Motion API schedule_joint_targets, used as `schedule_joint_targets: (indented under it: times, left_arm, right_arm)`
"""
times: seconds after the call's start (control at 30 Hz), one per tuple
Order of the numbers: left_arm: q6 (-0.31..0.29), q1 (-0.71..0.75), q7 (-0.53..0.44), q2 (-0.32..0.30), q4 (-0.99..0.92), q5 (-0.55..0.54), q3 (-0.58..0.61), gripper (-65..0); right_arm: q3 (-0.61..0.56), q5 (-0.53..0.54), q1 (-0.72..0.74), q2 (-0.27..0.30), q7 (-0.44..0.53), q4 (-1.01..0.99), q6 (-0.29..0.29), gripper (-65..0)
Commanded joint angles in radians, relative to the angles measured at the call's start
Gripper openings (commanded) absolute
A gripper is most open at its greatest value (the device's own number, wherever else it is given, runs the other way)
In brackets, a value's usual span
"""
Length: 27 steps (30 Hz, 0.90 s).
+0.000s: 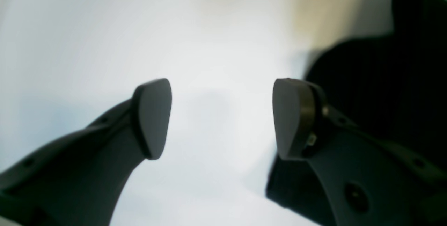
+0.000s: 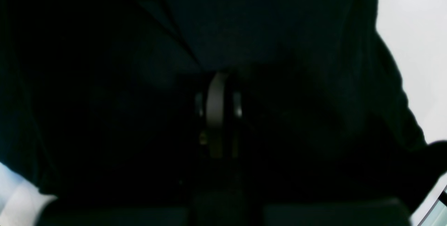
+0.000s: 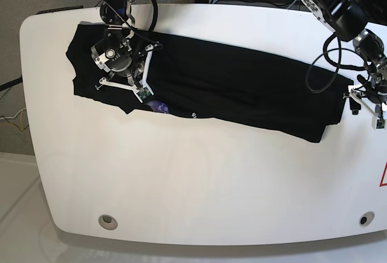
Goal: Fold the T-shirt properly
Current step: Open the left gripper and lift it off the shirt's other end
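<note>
A: Where laid out, as in the base view: large plain black short-sleeved cloth T-shirt (image 3: 230,90), soft and matte, folded into a long band slanting across the far half of the rounded white table (image 3: 193,190); small purple-and-white print (image 3: 160,107) peeping from the near edge.

B: Though dim in the right wrist view: right gripper (image 2: 219,109) clenched, black cloth all round; probably pinching a fold, not certain. Left gripper (image 1: 222,117) released, jaws wide over bare table, nothing between, cloth just beside one pad (image 1: 288,117).

A: Handling, judged: light, limp, no stiffness; likely to sag and drag, to bunch if pushed. Not fragile, not slippery on rubber pads.

B: Best hold, judged: edge or corner of the band's end (image 3: 329,118) near the left gripper, pinched through all layers, lifted level with the opposite end.
</note>
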Motion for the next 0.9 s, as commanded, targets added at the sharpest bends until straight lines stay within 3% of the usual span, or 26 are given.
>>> schedule_joint_targets:
  times: [0.0,0.57,0.87]
  left_arm:
    - [0.002,-0.031,-0.018,-0.036,-0.037,-0.016,0.000,-23.2]
    - [0.002,-0.052,-0.018,-0.038,-0.084,-0.018,0.003,-23.4]
    - [0.002,-0.104,0.054,-0.036,0.000,-0.018,0.001,-23.5]
  right_arm:
    - [-0.002,0.000,-0.013,-0.002,-0.040,-0.017,0.017,-65.0]
    - [-0.002,0.000,-0.011,-0.007,-0.040,-0.017,0.017,-65.0]
    - [-0.002,0.000,-0.013,-0.008,-0.040,-0.018,0.017,-65.0]
